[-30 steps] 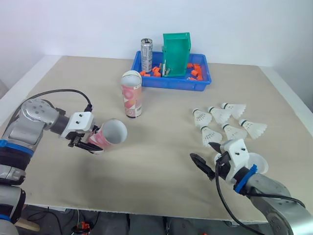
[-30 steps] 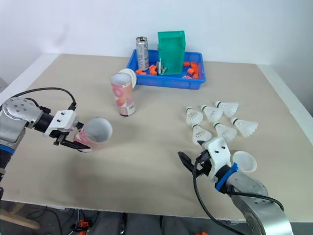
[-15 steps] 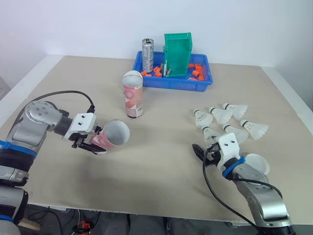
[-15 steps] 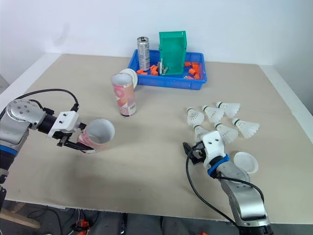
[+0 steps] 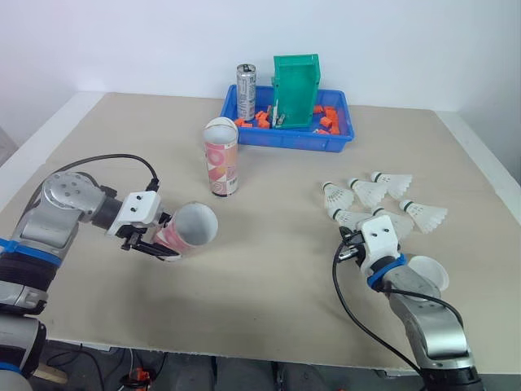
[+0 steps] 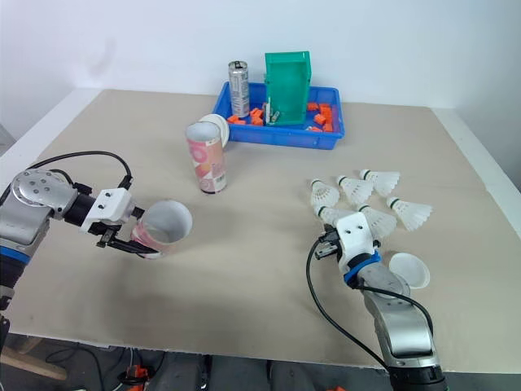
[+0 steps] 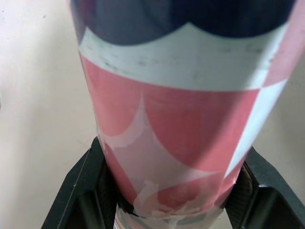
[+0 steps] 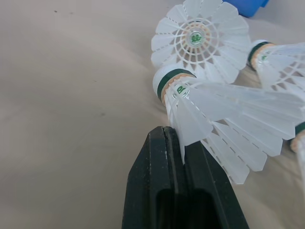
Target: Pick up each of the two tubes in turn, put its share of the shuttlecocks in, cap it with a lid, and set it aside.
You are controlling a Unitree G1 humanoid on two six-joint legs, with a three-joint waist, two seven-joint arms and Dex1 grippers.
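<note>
Right wrist view: my right gripper [image 8: 175, 138] pinches a shuttlecock [image 8: 214, 107] skirt, left gripper [image 5: 155, 238] clamps the tilted tube [image 5: 191, 228]; next I'd lift, feed it cork-first.

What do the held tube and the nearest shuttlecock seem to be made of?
The tube: probably cardboard, with a glossy printed pink-and-white wrap, slightly scuffed. The shuttlecock: the skirt looks like white moulded plastic with thin ribs; the base seems cork, green-banded.
</note>
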